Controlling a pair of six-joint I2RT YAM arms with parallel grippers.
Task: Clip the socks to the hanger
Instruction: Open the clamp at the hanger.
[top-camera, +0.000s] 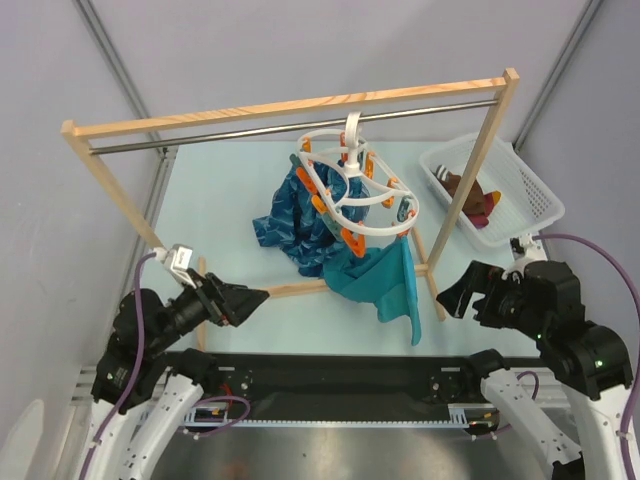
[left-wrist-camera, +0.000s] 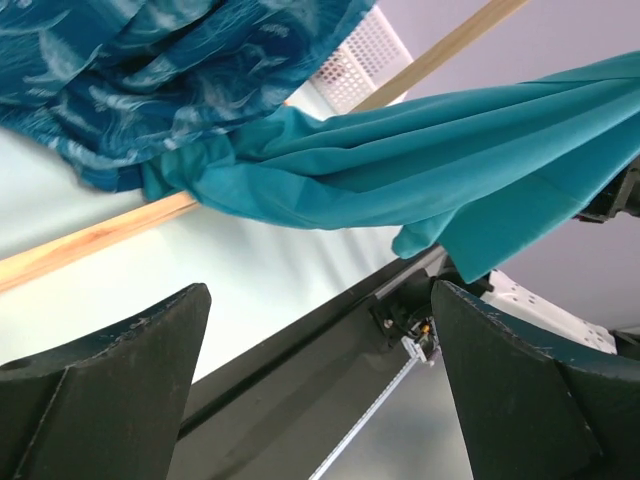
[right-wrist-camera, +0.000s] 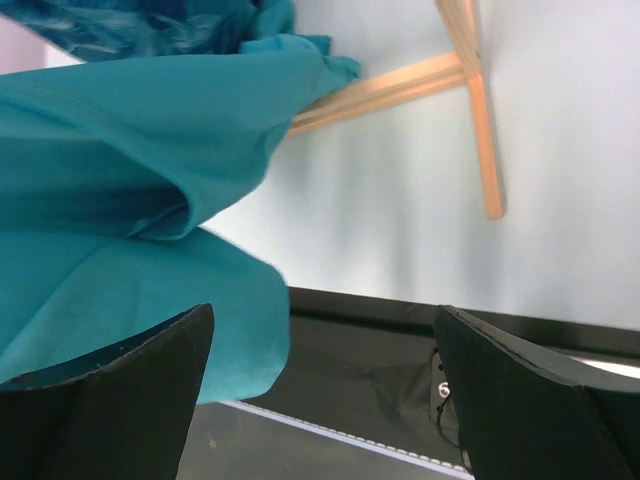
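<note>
Top external: hanger (top-camera: 350, 185) hooked on rack bar (top-camera: 250, 136), teal cloth (top-camera: 385, 280) hanging from it. Socks (top-camera: 465, 188) in basket (top-camera: 542, 200), right side of desk. Left claw (top-camera: 252, 298) and right claw (top-camera: 452, 297) both spread, empty.

Pale mint table (top-camera: 220, 200) carrying a rack and a basket

A wooden-framed rack (top-camera: 250, 107) is standing across the middle of the table, its foot rails resting flat on the surface at left and right, with a low rail joining them along the near side. A white mesh basket (top-camera: 530, 190) is sitting at the far right corner, just beyond the rack's right post.
</note>
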